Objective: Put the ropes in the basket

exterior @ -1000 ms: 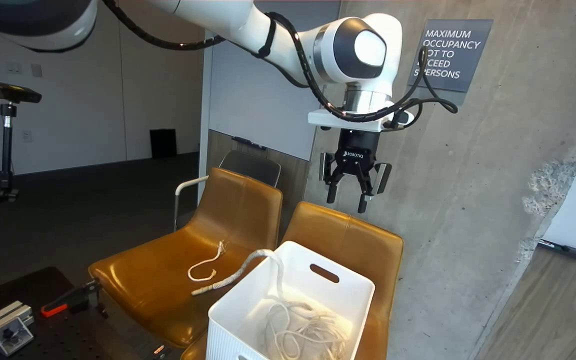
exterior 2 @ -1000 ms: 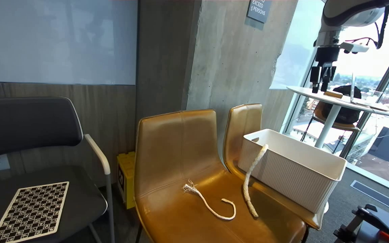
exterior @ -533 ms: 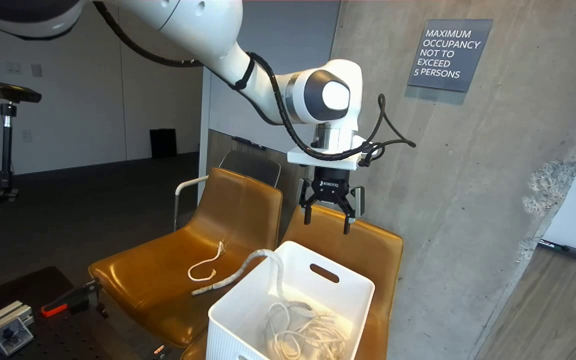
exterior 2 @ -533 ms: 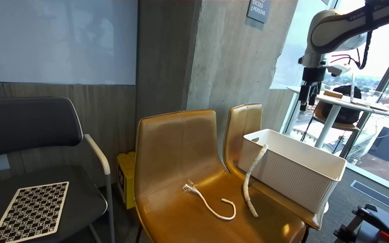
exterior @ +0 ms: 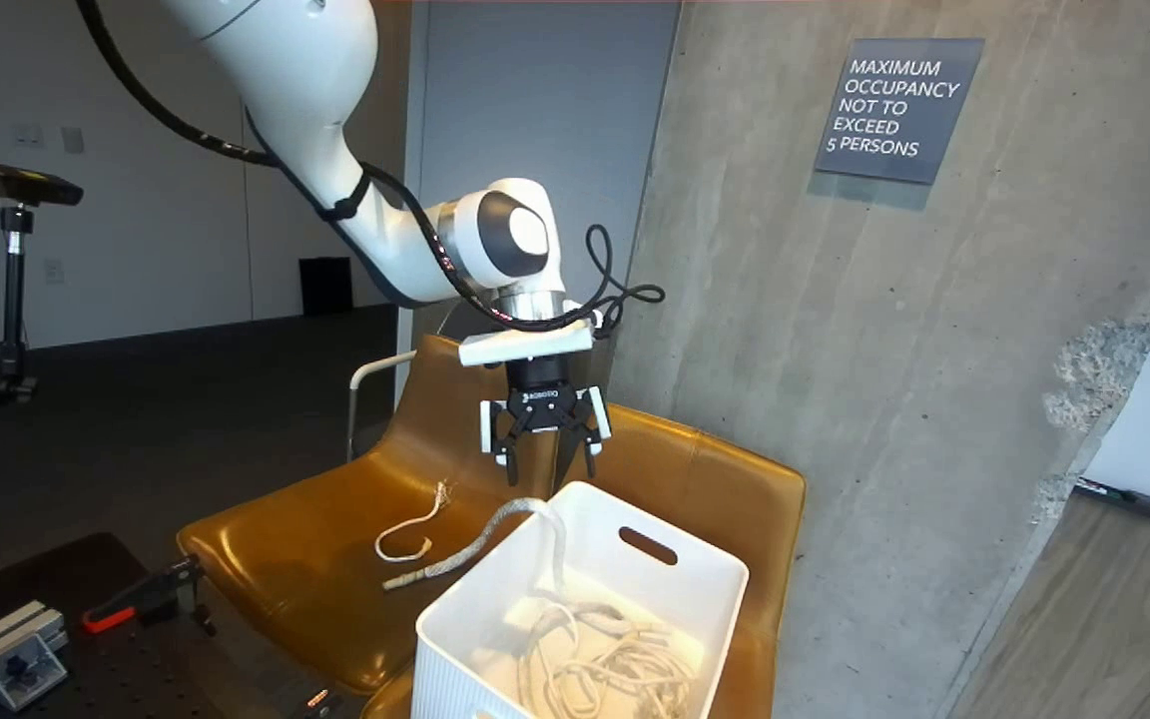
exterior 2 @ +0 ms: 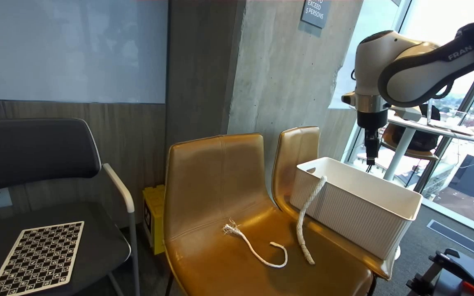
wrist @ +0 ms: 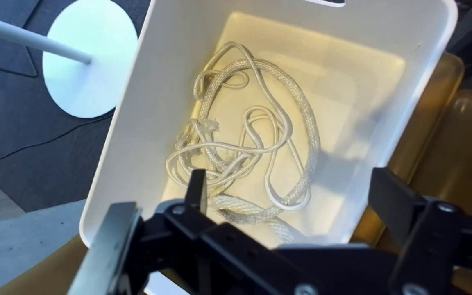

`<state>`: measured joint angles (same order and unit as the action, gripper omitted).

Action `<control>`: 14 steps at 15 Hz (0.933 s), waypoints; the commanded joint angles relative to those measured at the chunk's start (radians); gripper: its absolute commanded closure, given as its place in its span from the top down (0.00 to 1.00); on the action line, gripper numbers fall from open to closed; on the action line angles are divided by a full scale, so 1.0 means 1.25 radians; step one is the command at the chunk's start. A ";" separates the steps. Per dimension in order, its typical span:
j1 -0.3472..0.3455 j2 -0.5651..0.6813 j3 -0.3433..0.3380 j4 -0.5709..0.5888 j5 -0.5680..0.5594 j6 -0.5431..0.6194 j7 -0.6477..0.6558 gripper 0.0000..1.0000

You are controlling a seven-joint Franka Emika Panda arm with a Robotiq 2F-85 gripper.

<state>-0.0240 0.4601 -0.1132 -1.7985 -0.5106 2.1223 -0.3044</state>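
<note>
"While the black two-fingered Robotiq gripper hangs fingers-down above the white rectangular plastic bin with ribbed outer walls, how do its fingers stand?"

"Spread wide, tips well apart, above the rim. I see the bin resting on the seat of a mustard-brown, smooth-covered chair."

"Contents?"

"Loose loops of thin cream cord on the bin floor, with a thick, off-white braided rope curving among them. One thick rope end crosses the rim and comes down at the seat of the neighbouring mustard-brown chair; whether it touches there, I cannot tell."

"Anything wholly outside?"

"One short cream cord with a frayed end, bent into a hook on that neighbouring seat, near the thick rope end."

"Backdrop?"

"Grey concrete wall, bearing a dark grey rectangular sign reading MAXIMUM OCCUPANCY NOT TO EXCEED 5 PERSONS."
</note>
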 commanded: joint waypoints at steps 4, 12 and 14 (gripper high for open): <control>0.125 -0.118 0.072 -0.261 -0.242 0.089 0.142 1.00; 0.207 -0.006 0.169 -0.131 -0.296 -0.003 0.140 1.00; 0.216 0.036 0.165 -0.066 -0.322 -0.033 0.122 1.00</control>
<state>0.2369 0.4247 0.0919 -2.0081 -0.8620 2.1466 -0.1142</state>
